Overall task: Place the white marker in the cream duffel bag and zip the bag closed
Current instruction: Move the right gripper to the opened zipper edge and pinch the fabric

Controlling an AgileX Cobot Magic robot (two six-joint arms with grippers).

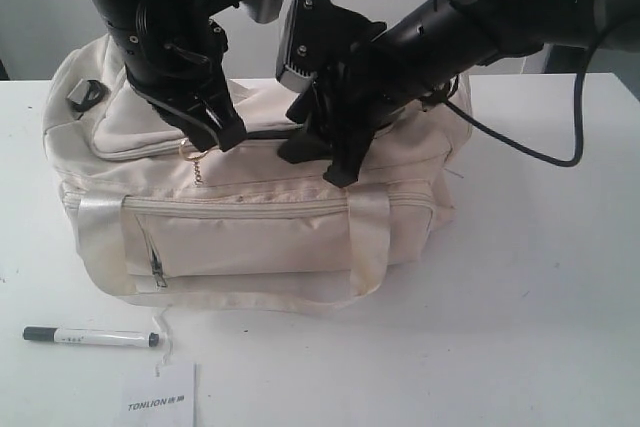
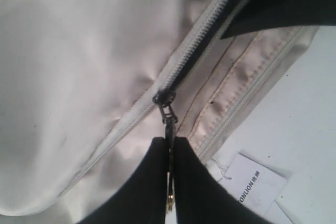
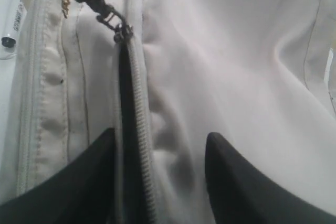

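**A:** What lay nearest the camera?

**B:** A white paper card (image 1: pixel 160 402) printed TONLION, at the front edge of the white bench (image 1: pixel 540 277). Just behind it lay the slim white marker (image 1: pixel 90 336) with a dark grey cap. It was outside the bag, its long axis running side to side along the bag's front, cap to the left.

**A:** And behind that?

**B:** The large, soft, cream fabric duffel bag (image 1: pixel 250 242). Its curved top zipper was partly open, with dark lining showing in the gap.

**A:** Where were the arms?

**B:** Both were on the bag's top. The left end effector (image 2: pixel 170 145) was pinched tight on the small dark metal zipper pull (image 2: pixel 167 109). The right end effector (image 3: pixel 160 135) stood wide apart astride the zipper, gripping nothing.

**A:** Which was nearer the marker?

**B:** The left, I judged. The marker lay below and in front of it, off the bag's front left corner.
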